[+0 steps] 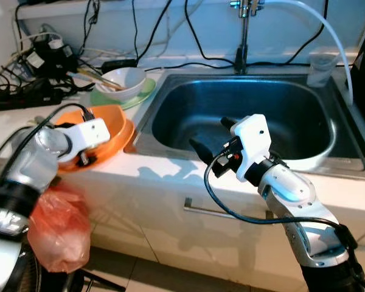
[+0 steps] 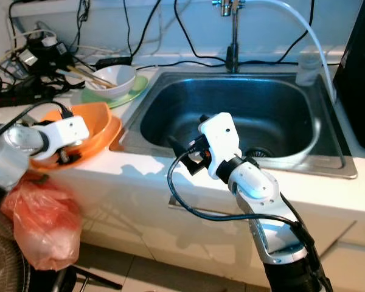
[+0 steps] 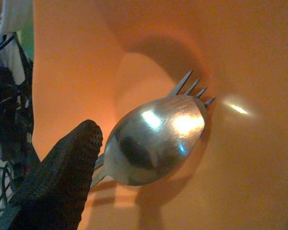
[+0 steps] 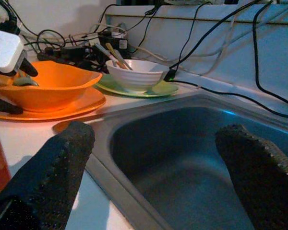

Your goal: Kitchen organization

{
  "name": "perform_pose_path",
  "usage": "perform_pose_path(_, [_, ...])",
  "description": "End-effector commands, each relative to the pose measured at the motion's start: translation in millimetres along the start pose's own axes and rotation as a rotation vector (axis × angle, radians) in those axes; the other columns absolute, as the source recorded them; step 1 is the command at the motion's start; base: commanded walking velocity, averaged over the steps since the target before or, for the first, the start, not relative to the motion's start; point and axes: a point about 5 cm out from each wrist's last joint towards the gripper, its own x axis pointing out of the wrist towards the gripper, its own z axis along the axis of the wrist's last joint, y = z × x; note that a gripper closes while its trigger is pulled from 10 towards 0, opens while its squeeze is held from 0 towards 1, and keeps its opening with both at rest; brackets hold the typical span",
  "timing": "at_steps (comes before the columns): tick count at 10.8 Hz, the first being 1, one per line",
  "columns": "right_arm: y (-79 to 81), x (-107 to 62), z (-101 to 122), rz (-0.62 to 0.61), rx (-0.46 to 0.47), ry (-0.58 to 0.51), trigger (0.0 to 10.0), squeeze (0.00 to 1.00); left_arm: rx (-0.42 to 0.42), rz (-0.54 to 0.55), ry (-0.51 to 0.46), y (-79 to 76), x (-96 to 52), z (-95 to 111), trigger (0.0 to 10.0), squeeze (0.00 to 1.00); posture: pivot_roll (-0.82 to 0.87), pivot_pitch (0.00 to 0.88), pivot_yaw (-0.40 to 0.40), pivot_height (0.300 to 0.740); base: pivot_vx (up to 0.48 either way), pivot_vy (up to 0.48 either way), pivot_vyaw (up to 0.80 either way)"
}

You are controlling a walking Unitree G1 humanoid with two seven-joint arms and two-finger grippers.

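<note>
Black fingers of left gripper (image 1: pixel 85 159) reach into the orange bowl (image 1: pixel 112 125) on the counter; whether they pinch anything, can't tell. Spoon (image 3: pixel 153 139) lies just off one fingertip (image 3: pixel 69 158), bowl-end away from it, atop a fork (image 3: pixel 192 86) w/ tines pointing same way. Left arm bent over the counter edge. Right gripper (image 1: pixel 210 137) spread wide, empty, over the sink (image 1: pixel 170 97) front rim.

White countertop (image 1: pixel 170 173), orange plate (image 1: pixel 125 137), green plate (image 1: pixel 143 92), tangled cables (image 1: pixel 30 79), steel sink (image 1: pixel 243 115)
</note>
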Motion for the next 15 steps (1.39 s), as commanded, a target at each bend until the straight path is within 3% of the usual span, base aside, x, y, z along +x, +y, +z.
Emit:
perform_pose_path(1, [0.5, 2.3, 5, 0.004, -0.01, -0.023, 10.0, 0.0, -0.016, -0.065, 0.047, -14.6, 7.9, -11, 10.0, 1.0, 0.02, 0.0, 0.129, 0.74, 0.0, 0.0, 0.0])
perform_pose_path(4, [-1.1, 2.1, 5, -0.008, -0.011, -0.023, 10.0, 0.0, 0.008, -0.036, 0.058, -14.0, 13.6, -14, 10.0, 1.0, 0.01, 0.0, 0.131, 0.74, 0.0, 0.0, 0.0])
perform_pose_path(6, [-1.5, 2.4, 5, -0.01, -0.011, -0.023, 10.0, 0.0, -0.032, 0.031, 0.044, -6.6, 15.2, -13, 10.0, 1.0, 0.01, 0.0, 0.131, 0.74, 0.0, 0.0, 0.0])
perform_pose_path(9, [-1.4, 2.7, 5, -0.01, -0.013, -0.023, 10.0, 0.0, -0.062, 0.041, 0.024, -9.4, 20.9, -12, 10.0, 1.0, 0.01, 0.0, 0.13, 0.74, 0.0, 0.0, 0.0])
perform_pose_path(12, [-1.5, 2.3, 5, -0.012, -0.014, -0.022, 10.0, 0.0, 0.033, 0.006, 0.022, -1.1, 13.4, -4, 10.0, 1.0, 0.01, 0.0, 0.132, 0.74, 0.0, 0.0, 0.0])
perform_pose_path(15, [-1.1, 2.7, 4, -0.011, -0.012, -0.023, 10.0, 0.0, 0.032, 0.04, 0.013, 9.5, 9.8, 0, 10.0, 1.0, 0.02, 0.0, 0.133, 0.74, 0.0, 0.0, 0.0])
